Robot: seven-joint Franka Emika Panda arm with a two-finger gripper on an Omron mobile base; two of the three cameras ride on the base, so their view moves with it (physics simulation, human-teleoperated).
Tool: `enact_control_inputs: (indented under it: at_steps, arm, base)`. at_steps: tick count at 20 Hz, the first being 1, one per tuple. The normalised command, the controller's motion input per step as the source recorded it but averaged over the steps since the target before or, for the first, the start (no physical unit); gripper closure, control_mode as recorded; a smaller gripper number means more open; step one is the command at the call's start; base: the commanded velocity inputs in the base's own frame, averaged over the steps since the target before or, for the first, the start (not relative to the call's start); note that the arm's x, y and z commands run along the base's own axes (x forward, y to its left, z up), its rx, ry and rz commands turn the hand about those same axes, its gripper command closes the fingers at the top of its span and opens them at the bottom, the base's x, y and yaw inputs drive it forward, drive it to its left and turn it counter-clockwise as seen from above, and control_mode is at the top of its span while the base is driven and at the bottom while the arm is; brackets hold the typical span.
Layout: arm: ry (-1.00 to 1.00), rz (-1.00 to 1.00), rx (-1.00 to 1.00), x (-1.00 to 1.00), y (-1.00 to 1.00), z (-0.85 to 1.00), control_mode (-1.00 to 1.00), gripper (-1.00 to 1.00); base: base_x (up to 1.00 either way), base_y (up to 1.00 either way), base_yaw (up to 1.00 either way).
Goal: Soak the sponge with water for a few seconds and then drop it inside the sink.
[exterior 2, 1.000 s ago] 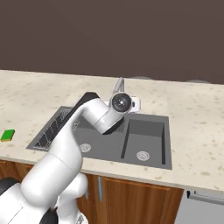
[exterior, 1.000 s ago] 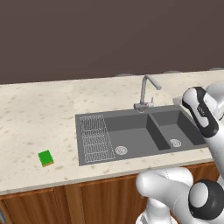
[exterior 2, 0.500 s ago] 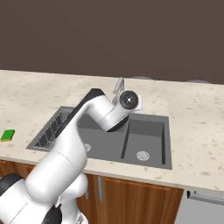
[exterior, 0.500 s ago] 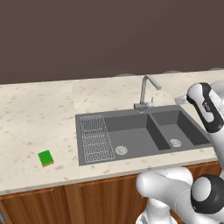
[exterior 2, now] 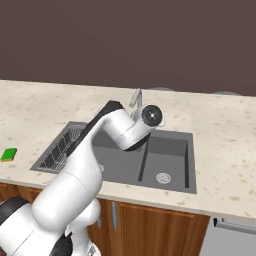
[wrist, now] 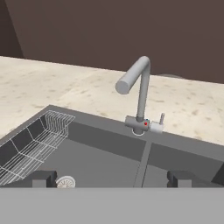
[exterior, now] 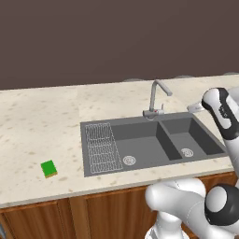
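The sponge (exterior: 48, 168) is seen near the worktop's front-left edge, well left of the sink (exterior: 149, 144). The gripper (wrist: 109, 178), spread wide and empty, is held over the basin, facing the faucet (wrist: 139, 98).

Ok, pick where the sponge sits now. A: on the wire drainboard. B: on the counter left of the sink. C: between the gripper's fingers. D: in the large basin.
B: the sponge lies flat on the counter, left of the sink and apart from it.
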Motion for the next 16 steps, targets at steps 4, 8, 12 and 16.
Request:
enact_control_inputs:
  at_steps: [4, 8, 12, 16]
  arm:
    - [0.0, 0.0, 0.0, 0.04, 0.0, 0.0, -1.0, -1.0]
    - [0.0, 0.0, 0.0, 0.12, 0.0, -0.04, -1.0, -1.0]
    - [0.0, 0.0, 0.0, 0.29, 0.0, -0.06, -1.0, -1.0]
    - [0.0, 0.0, 0.0, 0.29, 0.0, -0.03, -1.0, -1.0]
  base:
    - [0.0, 0.0, 0.0]
    - [0.0, 0.0, 0.0]
    - [0.0, 0.0, 0.0]
    - [0.0, 0.0, 0.0]
